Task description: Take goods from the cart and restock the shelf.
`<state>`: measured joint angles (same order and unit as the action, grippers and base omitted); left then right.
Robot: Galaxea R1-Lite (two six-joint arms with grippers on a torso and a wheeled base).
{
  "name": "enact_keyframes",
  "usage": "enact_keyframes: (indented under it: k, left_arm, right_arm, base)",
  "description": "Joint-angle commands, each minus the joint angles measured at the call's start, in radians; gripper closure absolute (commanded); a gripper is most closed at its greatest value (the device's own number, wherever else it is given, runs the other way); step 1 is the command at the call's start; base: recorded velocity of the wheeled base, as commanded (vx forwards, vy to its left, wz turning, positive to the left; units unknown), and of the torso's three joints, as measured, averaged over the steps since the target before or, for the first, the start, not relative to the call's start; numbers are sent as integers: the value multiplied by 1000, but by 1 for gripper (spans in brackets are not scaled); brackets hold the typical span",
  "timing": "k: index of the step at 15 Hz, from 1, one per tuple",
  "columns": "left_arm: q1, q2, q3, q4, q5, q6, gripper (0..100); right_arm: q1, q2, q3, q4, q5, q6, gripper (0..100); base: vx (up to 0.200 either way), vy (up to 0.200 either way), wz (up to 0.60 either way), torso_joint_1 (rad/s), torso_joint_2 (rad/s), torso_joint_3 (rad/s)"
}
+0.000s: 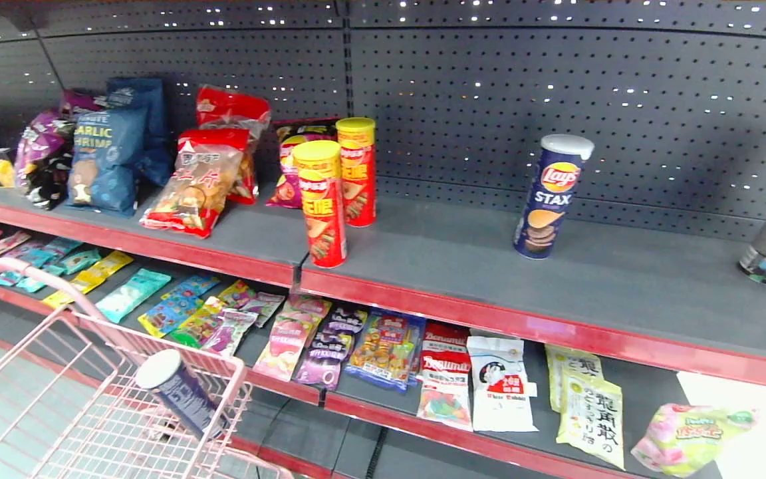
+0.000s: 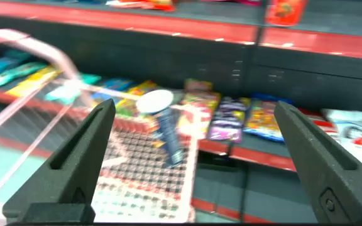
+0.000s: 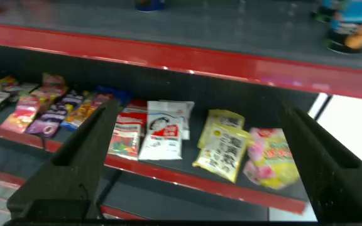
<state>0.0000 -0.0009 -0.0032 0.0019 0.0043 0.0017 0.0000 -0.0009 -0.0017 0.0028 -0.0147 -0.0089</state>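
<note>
Evidently the pick-up step was in hand, with nothing yet lifted: 1 dark blue can (image 1: 180,392) with a white lid was seen lying tilted in the far corner of the pink cart (image 1: 220,367), its lid propped near the rim on the shelf side. The left gripper (image 2: 195,107) was held well apart from the can, its jaws spread wide with nothing between them, and the can was framed in the gap in the left wrist view. The right gripper (image 3: 201,108) was likewise spread and empty, pointed at the packets (image 3: 162,129) laid flat on the lower shelf (image 3: 187,179). On the upper shelf (image 1: 556,286), 1 similar blue can (image 1: 551,196) was stood upright, with 2 red cans (image 1: 322,213) well off to its left. The next move was judged to call for the left gripper to be lowered into the cart and closed across the can's body below the lid. Because the can was leaning, the wrist would probably need to be turned to match that tilt, and the fingers kept off the wire rim. A place beside the blue can on the upper shelf was judged the likely target afterwards.
</note>
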Motion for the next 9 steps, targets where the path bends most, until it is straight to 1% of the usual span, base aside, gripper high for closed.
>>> enact_keyframes:
  k: [1, 3, 8, 9]
  left_arm:
    - [0, 1, 0, 0, 0, 0, 0]
    - [0, 1, 0, 0, 0, 0, 0]
    - [0, 1, 0, 0, 0, 0, 0]
    - [0, 1, 0, 0, 0, 0, 0]
  right_arm:
    - [0, 1, 0, 0, 1, 0, 0]
    - [0, 1, 0, 0, -1, 0, 0]
    - [0, 1, 0, 0, -1, 1, 0]
    - [0, 1, 0, 0, -1, 3, 0]
  base:
    - [0, 0, 600, -2, -2, -2]
    - [0, 0, 600, 2, -2, 2]
    - [0, 0, 0, 0, 0, 0]
    - [0, 0, 0, -90, 276, 149]
